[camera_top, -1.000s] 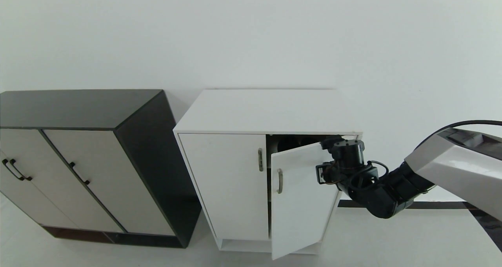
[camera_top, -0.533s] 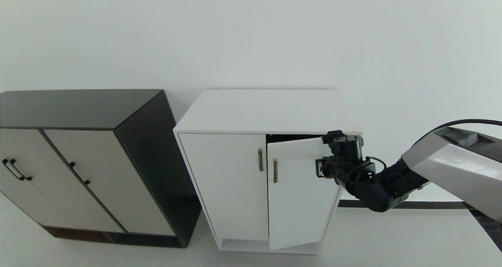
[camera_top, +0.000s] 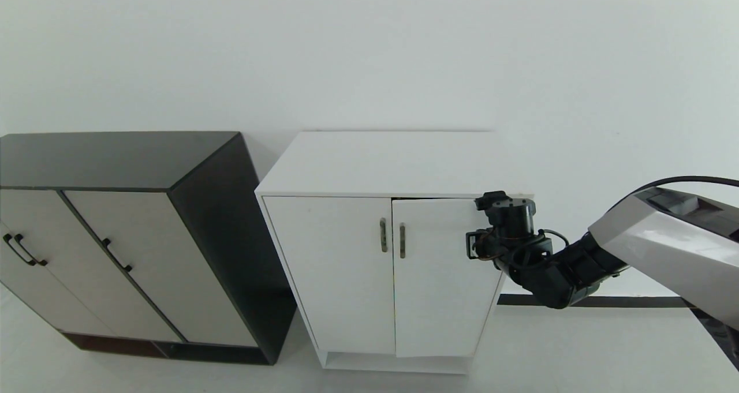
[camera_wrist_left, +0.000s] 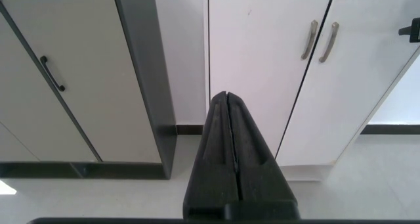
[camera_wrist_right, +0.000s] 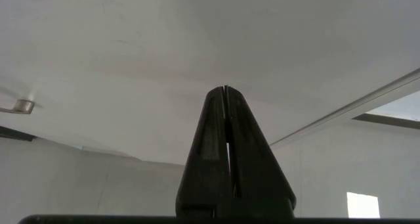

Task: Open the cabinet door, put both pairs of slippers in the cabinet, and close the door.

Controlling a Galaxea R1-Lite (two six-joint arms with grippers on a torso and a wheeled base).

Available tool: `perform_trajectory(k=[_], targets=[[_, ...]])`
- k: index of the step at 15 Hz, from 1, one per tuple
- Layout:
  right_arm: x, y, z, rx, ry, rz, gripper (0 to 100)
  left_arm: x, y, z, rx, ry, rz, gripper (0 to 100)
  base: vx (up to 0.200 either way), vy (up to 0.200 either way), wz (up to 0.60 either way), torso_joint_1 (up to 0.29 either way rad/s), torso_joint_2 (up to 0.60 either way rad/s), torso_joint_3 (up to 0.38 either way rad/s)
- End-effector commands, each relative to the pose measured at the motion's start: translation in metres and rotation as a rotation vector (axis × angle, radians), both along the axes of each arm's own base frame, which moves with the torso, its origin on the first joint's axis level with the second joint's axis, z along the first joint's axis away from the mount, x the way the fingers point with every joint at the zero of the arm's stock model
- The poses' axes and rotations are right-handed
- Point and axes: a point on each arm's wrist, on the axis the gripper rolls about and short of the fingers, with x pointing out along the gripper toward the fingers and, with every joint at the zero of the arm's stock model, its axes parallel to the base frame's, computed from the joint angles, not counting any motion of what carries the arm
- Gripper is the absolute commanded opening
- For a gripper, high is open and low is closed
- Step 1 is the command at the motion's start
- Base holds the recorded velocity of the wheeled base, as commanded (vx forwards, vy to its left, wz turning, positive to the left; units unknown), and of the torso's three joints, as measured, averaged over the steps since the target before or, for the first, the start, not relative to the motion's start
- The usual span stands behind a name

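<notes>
The dark cabinet (camera_top: 115, 162) at the left of the head view plays no part and stands well apart from both arms. The left pincer (camera_wrist_left: 227, 102), fingers pressed together on nothing, hangs well back from both cabinets, so I expect little trouble from it.

At centre, the white cabinet (camera_top: 381, 162) has its left door (camera_top: 332, 272) flush and its right door (camera_top: 439, 283) almost flush. A thin dark line runs along that door's top edge, so I judge it may not be fully seated and could swing out once pressure eases.

At centre right, the right pincer (camera_wrist_right: 226, 102), fingers together and empty, is at the door's upper hinge-side corner, touching or just off it. Pushing so near the hinge gives poor leverage. Pressing harder could shove the cabinet or strain the hinge, and a sideways retreat could snag the door's edge.
</notes>
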Motion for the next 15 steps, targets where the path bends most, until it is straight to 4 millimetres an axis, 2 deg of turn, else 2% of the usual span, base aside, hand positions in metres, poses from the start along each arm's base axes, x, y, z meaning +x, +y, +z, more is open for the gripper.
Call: perform_trajectory(k=[1, 15], targets=[[0.000, 0.000, 0.000, 0.001, -0.001, -0.001, 0, 0.000, 0.000, 0.000, 0.000, 0.002, 0.000, 0, 0.000, 0.000, 0.00, 0.000, 0.00, 0.000], [0.012, -0.004, -0.005, 0.011, -0.022, -0.022, 0, 0.000, 0.000, 0.000, 0.000, 0.002, 0.002, 0, 0.000, 0.000, 0.00, 0.000, 0.00, 0.000]])
